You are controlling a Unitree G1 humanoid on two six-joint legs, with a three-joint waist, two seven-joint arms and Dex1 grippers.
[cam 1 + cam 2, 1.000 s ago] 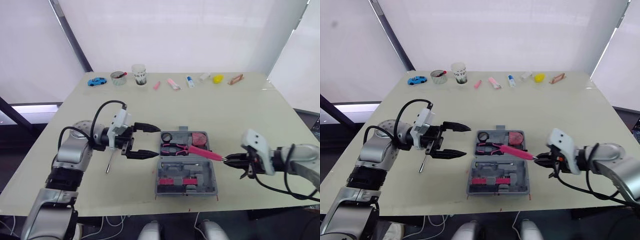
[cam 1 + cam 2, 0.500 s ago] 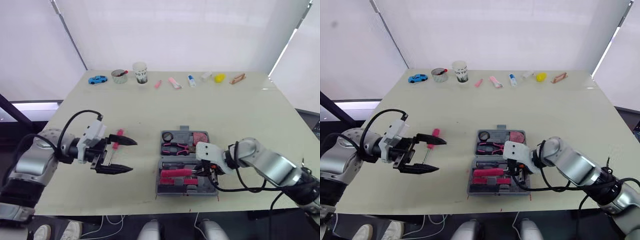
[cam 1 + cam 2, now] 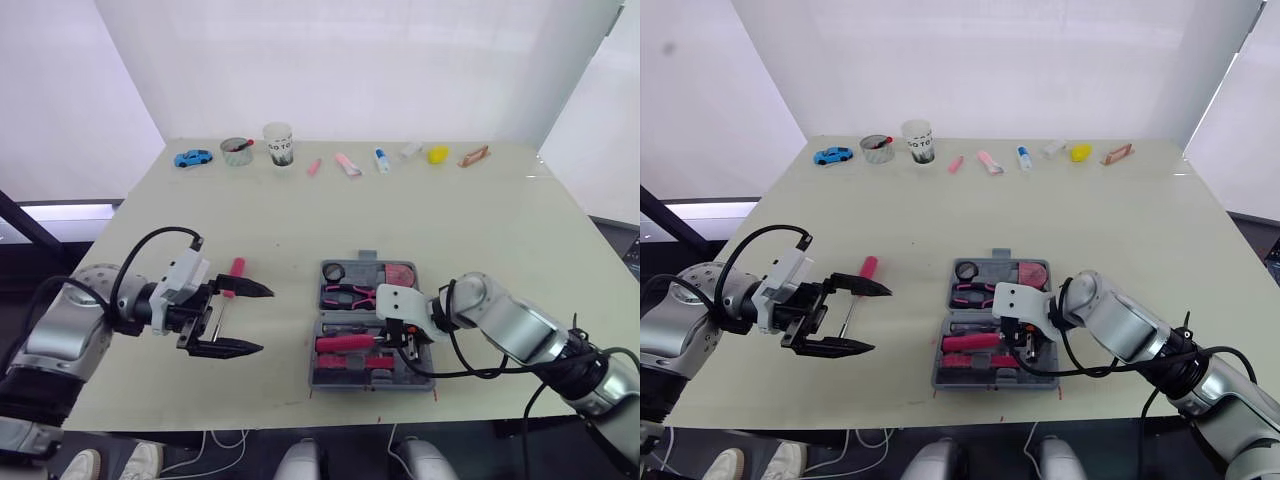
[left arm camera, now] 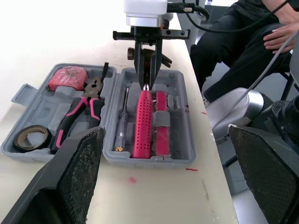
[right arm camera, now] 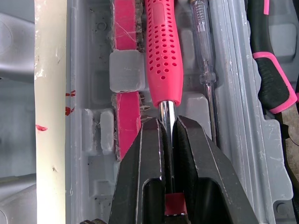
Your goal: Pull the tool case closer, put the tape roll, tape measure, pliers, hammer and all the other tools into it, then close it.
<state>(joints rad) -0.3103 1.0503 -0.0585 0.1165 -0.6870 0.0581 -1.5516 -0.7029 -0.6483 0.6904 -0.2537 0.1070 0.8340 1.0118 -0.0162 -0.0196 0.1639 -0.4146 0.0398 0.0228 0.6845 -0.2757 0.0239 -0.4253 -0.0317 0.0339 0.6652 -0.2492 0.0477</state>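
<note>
The grey tool case lies open near the table's front edge. Its far half holds the black tape roll, the red tape measure and the pink-handled pliers. In the near half lie a clear tester screwdriver and a tool with a pink perforated handle. My right gripper is over that half, shut on this tool's metal shaft; its head shows just behind the fingers. A red-handled screwdriver lies on the table left of the case. My left gripper is open, with its fingers empty and well above the table.
Along the far table edge stand a blue toy car, a small bowl, a paper cup and several small items, among them a yellow one. A seated person shows beyond the table's front edge.
My right gripper carried the pink-handled tool from right of the case down into its near half. My left gripper drew back left from the case to the red screwdriver.
</note>
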